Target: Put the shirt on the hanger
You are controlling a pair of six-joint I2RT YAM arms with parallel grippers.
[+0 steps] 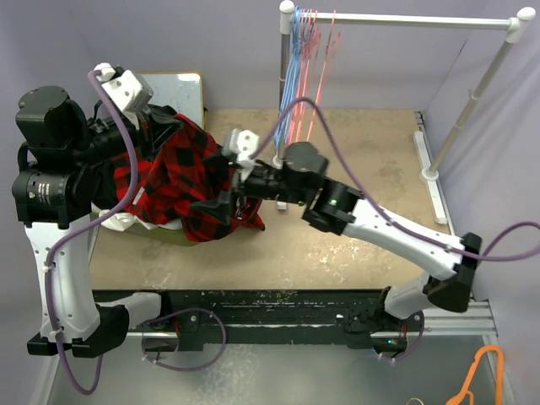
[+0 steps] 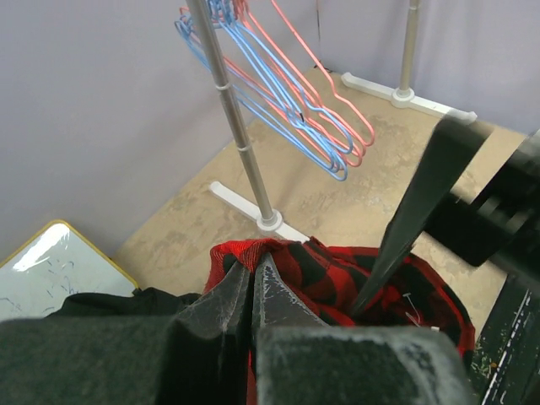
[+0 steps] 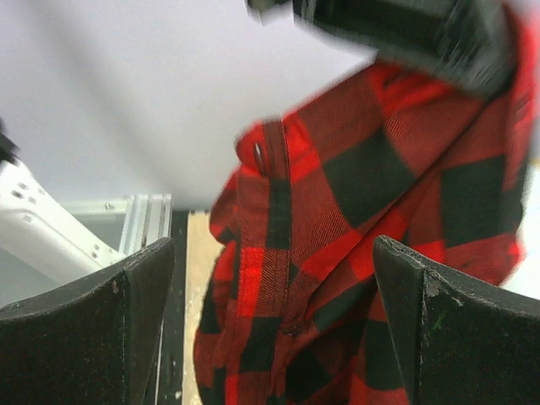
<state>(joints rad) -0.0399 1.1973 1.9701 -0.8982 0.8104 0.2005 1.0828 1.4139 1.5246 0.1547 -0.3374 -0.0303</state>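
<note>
Red, limp shirt (image 1: 181, 173): we are pinching it in the left gripper (image 2: 253, 263), right gripper (image 3: 270, 245) spread, targeting its collar

left fingers (image 2: 221, 310) pressed together, right fingers (image 3: 101, 337) spread wide apart
</note>
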